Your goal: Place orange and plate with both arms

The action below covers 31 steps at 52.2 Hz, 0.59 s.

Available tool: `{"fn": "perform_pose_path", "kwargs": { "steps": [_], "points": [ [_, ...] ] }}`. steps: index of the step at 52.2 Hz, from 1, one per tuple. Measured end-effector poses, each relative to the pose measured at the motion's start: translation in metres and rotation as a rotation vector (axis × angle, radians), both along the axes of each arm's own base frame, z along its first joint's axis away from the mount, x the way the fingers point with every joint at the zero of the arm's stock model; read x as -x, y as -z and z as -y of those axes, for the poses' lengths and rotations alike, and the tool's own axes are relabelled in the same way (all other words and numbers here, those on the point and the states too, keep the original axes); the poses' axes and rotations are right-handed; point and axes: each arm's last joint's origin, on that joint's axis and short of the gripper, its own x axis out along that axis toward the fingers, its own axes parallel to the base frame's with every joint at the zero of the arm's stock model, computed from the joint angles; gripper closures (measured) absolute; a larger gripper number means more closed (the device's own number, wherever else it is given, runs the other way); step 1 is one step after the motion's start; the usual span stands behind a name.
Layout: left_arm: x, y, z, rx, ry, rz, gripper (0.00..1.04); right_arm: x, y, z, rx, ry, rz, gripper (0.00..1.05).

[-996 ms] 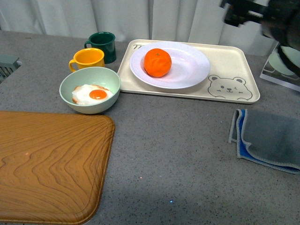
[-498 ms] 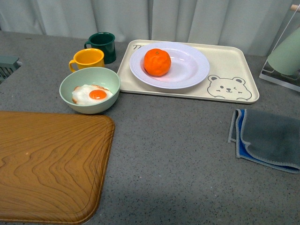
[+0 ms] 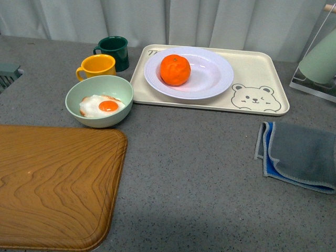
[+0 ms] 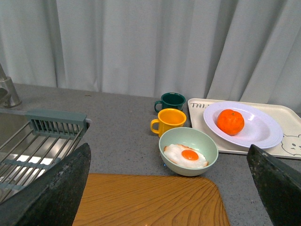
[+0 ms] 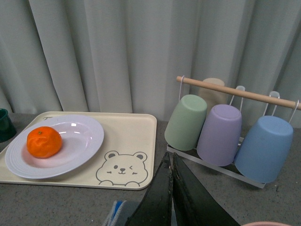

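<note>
The orange rests in the left part of the white ridged plate, which stands on a cream bear-print tray. Both show again in the wrist views: orange on plate, and orange on plate. Neither arm appears in the front view. My left gripper is open, its dark fingers wide apart high above the wooden board, with nothing between them. My right gripper is shut on nothing, well back from the tray's right end.
A pale green bowl with a fried egg, a yellow mug and a dark green mug stand left of the tray. A wooden board fills the near left, a grey-blue cloth lies right. A cup rack and a sink rack flank the scene.
Two seconds ago a dark arm showed at the upper right of the front view; it has left the view. The orange, plate and tray have stayed put.
</note>
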Motion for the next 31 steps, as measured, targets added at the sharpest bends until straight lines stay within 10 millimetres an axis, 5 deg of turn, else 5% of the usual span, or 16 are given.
{"fn": "perform_pose_path", "kwargs": {
  "steps": [31],
  "points": [
    [0.000,0.000,0.000,0.000,0.000,0.000,0.07,0.040,-0.002,0.000,0.000,-0.002,0.006,1.04]
  ]
}}
